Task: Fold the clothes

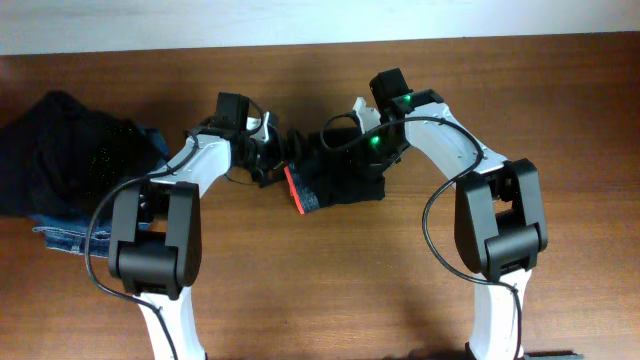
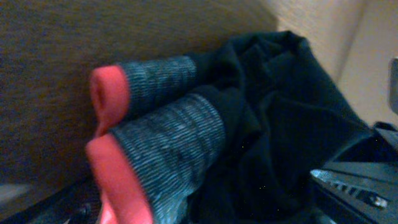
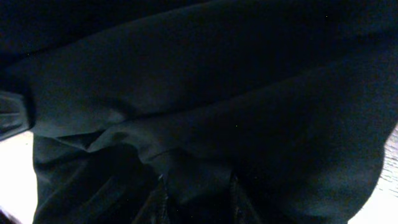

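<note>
Soft black long-legged garment [image 1: 345, 182], bunched into a compact, creased heap at mid-tabletop, between the two arms. Matte, dark cloth, in thick overlapping folds. At one end a bright red and grey waistband [image 1: 298, 190]: red along the rim, grey with fine dark striping just behind it. Seen close from the left wrist as a doubled-over band [image 2: 163, 142], two layers stacked, black cloth [image 2: 280, 112] spilling away behind.

Long axis of the heap roughly side to side across the tabletop. Waistband end towards the left arm, the rest trailing towards the right arm. Red rim slanted, nearer edge swung a little towards the right. No legs spread out; all gathered in the pile.

Left end effector [image 1: 266, 152] just beside the waistband end, at or against the cloth; wide open. Right end effector [image 1: 338, 132] down on the far side of the heap; from the right wrist, nearly all black cloth [image 3: 217, 93], with a fold between the two dim fingers [image 3: 163, 200] at the bottom edge, still closing on the garment.

Brown wooden tabletop [image 1: 330, 290] bare in front of the heap. Well apart, at the left edge, a bunched plain black garment [image 1: 60, 140] lying on blue denim jeans [image 1: 58, 234]. Nothing between that pile and the heap except the left arm.
</note>
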`<state>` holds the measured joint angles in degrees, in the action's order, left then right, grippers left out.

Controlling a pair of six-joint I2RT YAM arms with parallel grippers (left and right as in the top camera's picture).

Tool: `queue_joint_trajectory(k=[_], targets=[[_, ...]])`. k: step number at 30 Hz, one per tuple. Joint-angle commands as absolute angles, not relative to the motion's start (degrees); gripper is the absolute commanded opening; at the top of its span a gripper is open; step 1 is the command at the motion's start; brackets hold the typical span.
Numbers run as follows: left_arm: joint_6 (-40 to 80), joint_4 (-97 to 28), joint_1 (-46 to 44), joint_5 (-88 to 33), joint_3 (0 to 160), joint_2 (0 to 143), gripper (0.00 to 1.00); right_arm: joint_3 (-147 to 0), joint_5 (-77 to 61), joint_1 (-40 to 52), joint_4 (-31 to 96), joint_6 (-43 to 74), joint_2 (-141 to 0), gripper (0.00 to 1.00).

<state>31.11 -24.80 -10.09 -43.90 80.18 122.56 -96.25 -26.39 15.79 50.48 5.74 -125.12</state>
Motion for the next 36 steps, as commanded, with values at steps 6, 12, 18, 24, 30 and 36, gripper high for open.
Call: queue_joint_trajectory(k=[6, 12, 18, 24, 30, 36], targets=[[37.60, -18.70, -14.35, -47.24, 74.89, 124.66, 0.99, -95.77, -24.99, 17.17, 50.72, 6.52, -126.19, 0.35], [39.05, -18.00, -17.74, -46.92, 74.89, 125.58, 0.69, -95.77, -25.04, 17.26, 50.78, 6.55, -126.37, 0.34], [39.03, -17.80, -17.41, -46.09, 74.89, 125.58, 0.10, -95.77, -25.23, 17.26, 51.40, 6.55, -126.37, 0.34], [35.79, -16.49, -17.21, -46.33, 74.89, 125.43, 0.00, -95.81, -25.15, 16.69, 51.62, 6.46, -125.99, 0.35], [26.65, -17.58, -14.37, -47.40, 74.89, 121.38, 0.00, -96.53, -23.70, 12.05, 53.06, 5.85, -120.57, 0.44], [18.79, -22.11, -10.55, -43.16, 74.89, 110.54, 0.00, -96.82, -23.73, 5.45, 53.80, 6.11, -110.69, 0.49]])
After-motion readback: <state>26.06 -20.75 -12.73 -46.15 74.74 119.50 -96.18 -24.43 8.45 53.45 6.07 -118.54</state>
